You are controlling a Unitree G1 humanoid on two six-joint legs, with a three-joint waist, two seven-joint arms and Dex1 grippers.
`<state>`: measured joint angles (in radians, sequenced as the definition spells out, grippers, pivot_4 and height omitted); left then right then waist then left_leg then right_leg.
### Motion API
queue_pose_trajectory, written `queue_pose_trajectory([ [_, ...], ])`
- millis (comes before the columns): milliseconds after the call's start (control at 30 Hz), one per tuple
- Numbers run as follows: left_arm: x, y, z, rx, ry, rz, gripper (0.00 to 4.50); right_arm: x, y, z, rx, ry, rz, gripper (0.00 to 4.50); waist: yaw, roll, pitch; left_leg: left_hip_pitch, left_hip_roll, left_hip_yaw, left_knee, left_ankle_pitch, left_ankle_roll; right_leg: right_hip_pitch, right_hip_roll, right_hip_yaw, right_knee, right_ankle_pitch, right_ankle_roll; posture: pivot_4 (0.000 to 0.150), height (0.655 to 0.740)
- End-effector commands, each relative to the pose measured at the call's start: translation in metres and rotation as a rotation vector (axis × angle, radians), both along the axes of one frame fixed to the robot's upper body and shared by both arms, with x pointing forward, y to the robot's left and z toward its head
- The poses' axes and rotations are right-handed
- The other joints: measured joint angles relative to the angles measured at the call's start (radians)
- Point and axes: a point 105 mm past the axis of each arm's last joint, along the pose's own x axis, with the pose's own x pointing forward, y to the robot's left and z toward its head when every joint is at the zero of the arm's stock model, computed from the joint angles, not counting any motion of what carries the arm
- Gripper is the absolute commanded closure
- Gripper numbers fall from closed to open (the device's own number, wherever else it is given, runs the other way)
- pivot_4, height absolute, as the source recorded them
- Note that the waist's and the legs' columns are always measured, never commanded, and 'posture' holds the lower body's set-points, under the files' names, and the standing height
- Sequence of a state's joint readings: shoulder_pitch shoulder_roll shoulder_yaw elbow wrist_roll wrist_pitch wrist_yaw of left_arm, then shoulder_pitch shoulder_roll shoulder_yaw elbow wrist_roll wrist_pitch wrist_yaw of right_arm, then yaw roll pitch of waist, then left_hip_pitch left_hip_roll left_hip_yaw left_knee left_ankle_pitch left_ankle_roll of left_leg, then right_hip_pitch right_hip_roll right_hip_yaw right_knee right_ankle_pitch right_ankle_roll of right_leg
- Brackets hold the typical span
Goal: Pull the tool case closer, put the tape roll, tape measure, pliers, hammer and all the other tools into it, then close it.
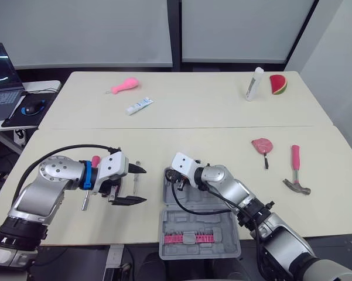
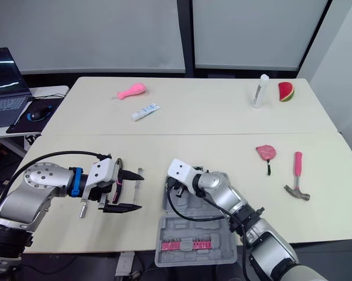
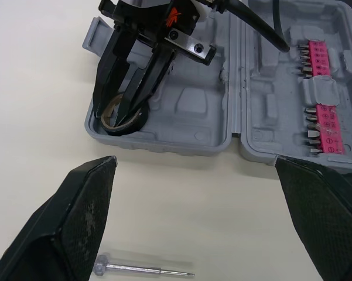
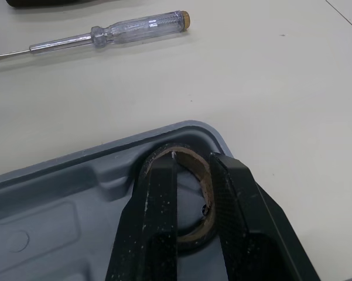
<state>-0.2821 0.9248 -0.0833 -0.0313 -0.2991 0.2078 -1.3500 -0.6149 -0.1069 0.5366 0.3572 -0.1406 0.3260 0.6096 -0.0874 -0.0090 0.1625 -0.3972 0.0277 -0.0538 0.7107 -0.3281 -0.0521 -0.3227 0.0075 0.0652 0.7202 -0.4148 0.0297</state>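
Closest to the robot, the grey tool case [image 1: 222,249] lies opened flat at the front edge of the table [image 1: 193,129]. Its near half carries pink strips of screwdriver bits [image 1: 189,238]. The far half is bare moulded hollows, apart from the tape roll [image 3: 129,126], which lies flat in the far corner on the robot's left side. The right pincer [image 4: 192,158] is down in that same corner, straddling the roll's wall, and I cannot tell whether it is pinching the roll or loose around it. The left pincer [image 1: 144,185] hangs spread wide just beside the case on its left, holding nothing. A clear-handled screwdriver [image 3: 143,268] lies on the table beneath it, outside the case. Well off to the robot's right, the pink-handled hammer [image 1: 295,164] lies on the table, apart from both pincers.
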Motion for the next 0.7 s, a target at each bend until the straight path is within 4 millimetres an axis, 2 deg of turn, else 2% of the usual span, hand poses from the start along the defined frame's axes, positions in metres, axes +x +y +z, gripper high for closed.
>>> queue_pose_trajectory([
  [33, 0.000, 0.000, 0.008, -0.010, -0.045, -0.006, 0.00, -0.004, 0.000, -0.008, -0.029, -0.018, 0.010, 3.61, 0.000, 0.000, 0.000, 0.000, 0.000, 0.000, 0.000, 0.000, 0.000, 0.000, 0.000, 0.000, 0.000, 0.000, 0.000, 0.150, 0.7400],
  [367, 0.001, 0.003, 0.006, -0.019, -0.046, 0.015, 0.00, 0.005, 0.000, 0.018, 0.072, -0.066, -0.011, 3.61, 0.000, 0.000, 0.000, 0.000, 0.000, 0.000, 0.000, 0.000, 0.000, 0.000, 0.000, 0.000, 0.000, 0.000, 0.000, 0.150, 0.7400],
  [533, 0.005, 0.011, 0.009, -0.051, -0.043, 0.067, 0.00, 0.001, -0.001, 0.051, 0.222, -0.054, -0.006, 3.61, 0.001, 0.000, 0.000, -0.001, 0.000, 0.000, 0.000, 0.000, 0.000, 0.000, 0.000, 0.000, 0.000, 0.000, 0.000, 0.150, 0.7400],
  [700, 0.014, 0.032, 0.020, -0.140, -0.051, 0.212, 0.00, -0.008, -0.020, 0.090, 0.344, -0.074, -0.044, 3.61, 0.002, 0.000, 0.000, -0.001, 0.000, 0.000, 0.000, 0.000, 0.000, 0.000, 0.000, 0.000, 0.000, 0.000, 0.000, 0.150, 0.7400],
])
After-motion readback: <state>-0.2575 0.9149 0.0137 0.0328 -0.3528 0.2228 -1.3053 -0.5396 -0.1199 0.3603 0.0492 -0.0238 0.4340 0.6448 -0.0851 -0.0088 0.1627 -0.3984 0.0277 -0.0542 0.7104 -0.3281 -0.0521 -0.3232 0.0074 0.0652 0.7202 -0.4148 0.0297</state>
